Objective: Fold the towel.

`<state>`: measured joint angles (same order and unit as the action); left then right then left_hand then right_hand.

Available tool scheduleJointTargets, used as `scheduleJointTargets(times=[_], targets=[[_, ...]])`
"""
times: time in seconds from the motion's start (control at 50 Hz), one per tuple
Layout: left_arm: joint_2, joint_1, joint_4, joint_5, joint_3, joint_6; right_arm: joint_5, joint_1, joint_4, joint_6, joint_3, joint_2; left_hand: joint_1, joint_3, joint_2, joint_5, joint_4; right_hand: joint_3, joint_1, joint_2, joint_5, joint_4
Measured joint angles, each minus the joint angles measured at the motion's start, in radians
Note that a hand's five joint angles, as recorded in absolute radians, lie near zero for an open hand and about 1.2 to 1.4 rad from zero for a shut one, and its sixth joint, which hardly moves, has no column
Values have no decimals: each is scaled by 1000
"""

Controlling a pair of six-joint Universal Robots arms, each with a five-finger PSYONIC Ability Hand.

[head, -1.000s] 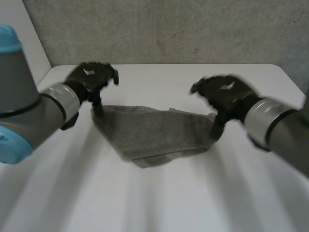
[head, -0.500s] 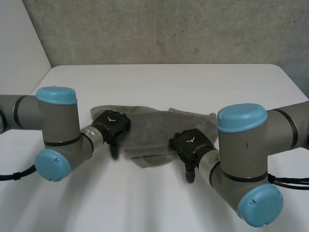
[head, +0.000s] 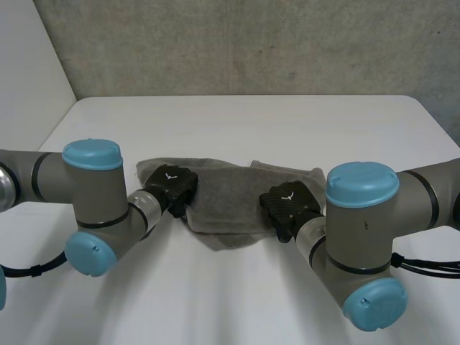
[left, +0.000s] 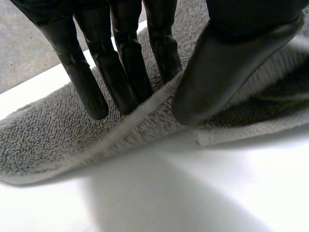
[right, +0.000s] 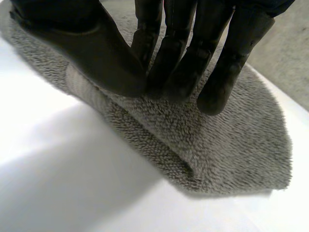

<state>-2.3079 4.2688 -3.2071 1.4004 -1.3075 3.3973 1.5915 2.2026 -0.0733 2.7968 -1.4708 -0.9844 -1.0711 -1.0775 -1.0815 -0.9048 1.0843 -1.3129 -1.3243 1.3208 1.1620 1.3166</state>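
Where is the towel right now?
In the head view, the towel lies on the table, its near edge pinched by the left hand and right hand.

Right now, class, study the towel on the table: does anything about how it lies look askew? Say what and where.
Yes. The towel lies rumpled, not flat: its near edge sags to a point between the hands. The left hand and the right hand each pinch the towel near that edge.

A white table (head: 237,118) stands against a grey wall (head: 251,43), seemingly rough concrete.
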Motion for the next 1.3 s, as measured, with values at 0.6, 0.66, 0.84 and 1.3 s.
scheduleJointTargets(times=[0.6,0.66,0.84,1.3], targets=[[165,9,11,13,4,-115,23,-146,-159,-268,10,-35,-14,-17,-13,-12,18,370,382,-379,-396,-368],[161,26,7,15,8,-115,22,-128,-149,-255,-15,-69,-14,-17,-13,-12,18,424,446,-425,-458,-419],[132,92,-9,14,22,-116,13,38,-100,-185,-75,-145,-14,-17,-13,-12,18,425,449,-425,-464,-419],[115,139,-41,10,27,-148,-1,259,-46,15,151,113,8,12,17,15,-20,755,778,-755,-816,-754]])
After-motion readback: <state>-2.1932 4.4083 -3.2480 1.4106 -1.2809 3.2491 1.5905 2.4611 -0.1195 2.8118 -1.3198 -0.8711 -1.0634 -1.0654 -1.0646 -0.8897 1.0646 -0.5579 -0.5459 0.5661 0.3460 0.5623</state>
